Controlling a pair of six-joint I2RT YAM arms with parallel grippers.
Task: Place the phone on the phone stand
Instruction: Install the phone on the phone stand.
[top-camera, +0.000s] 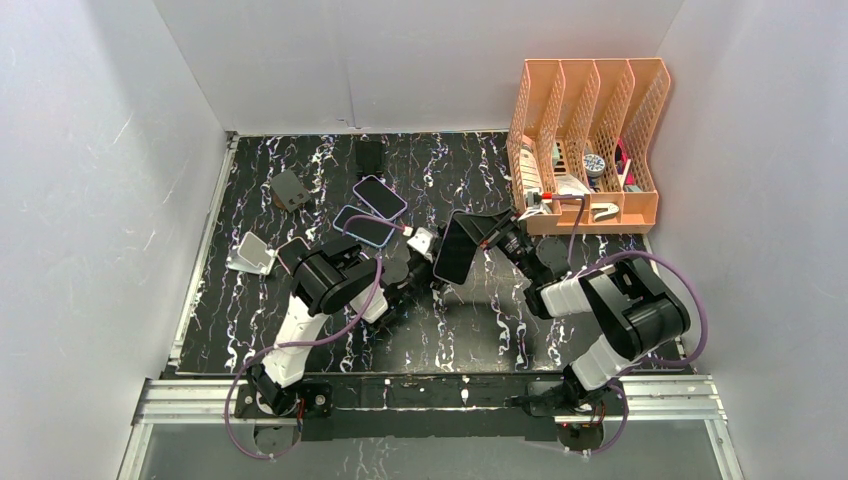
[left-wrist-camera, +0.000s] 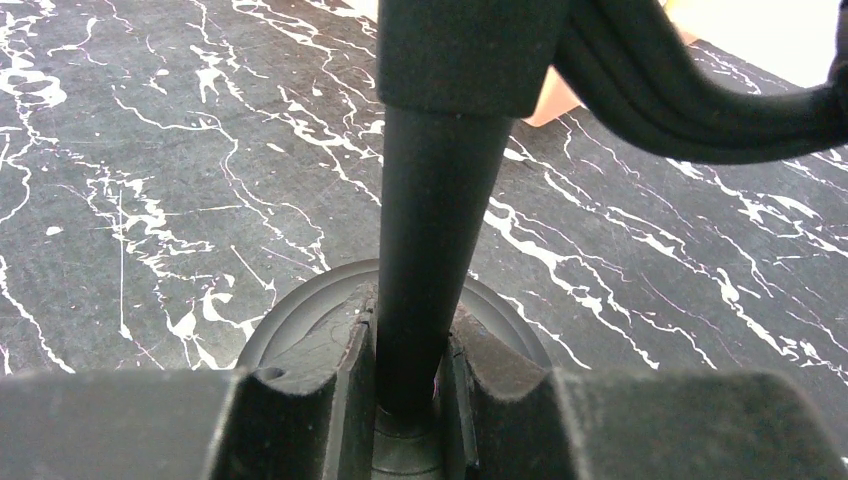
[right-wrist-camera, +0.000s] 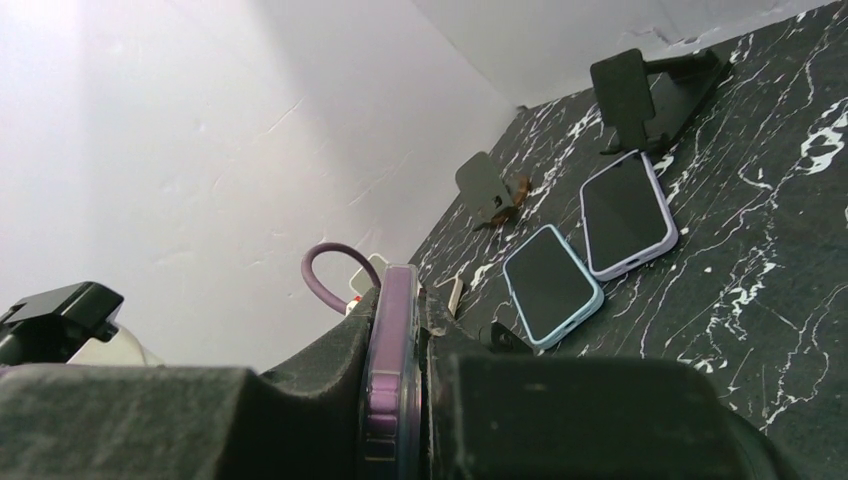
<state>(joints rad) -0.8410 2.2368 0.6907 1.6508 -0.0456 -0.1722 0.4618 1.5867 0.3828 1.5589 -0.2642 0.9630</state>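
Left gripper (left-wrist-camera: 405, 372) jaws shut on stand (left-wrist-camera: 430, 220) post, phone (top-camera: 455, 248) aloft just right of it, clamped edgewise in right gripper (right-wrist-camera: 400, 425) jaws; risk: thin grip slips or phone knocks stand askew; spare phones (top-camera: 365, 227) behind-left, rack (top-camera: 540, 110) right, near tabletop (top-camera: 480, 330) free.

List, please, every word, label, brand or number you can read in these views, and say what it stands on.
No legible text in any view.
Held phone: visible face dark, nothing readable.
Phone stand: plain black, unmarked.
Blue-cased phone and lilac-cased phone: screens dark, blank.
Orange organiser: any print on its contents is too small to read.
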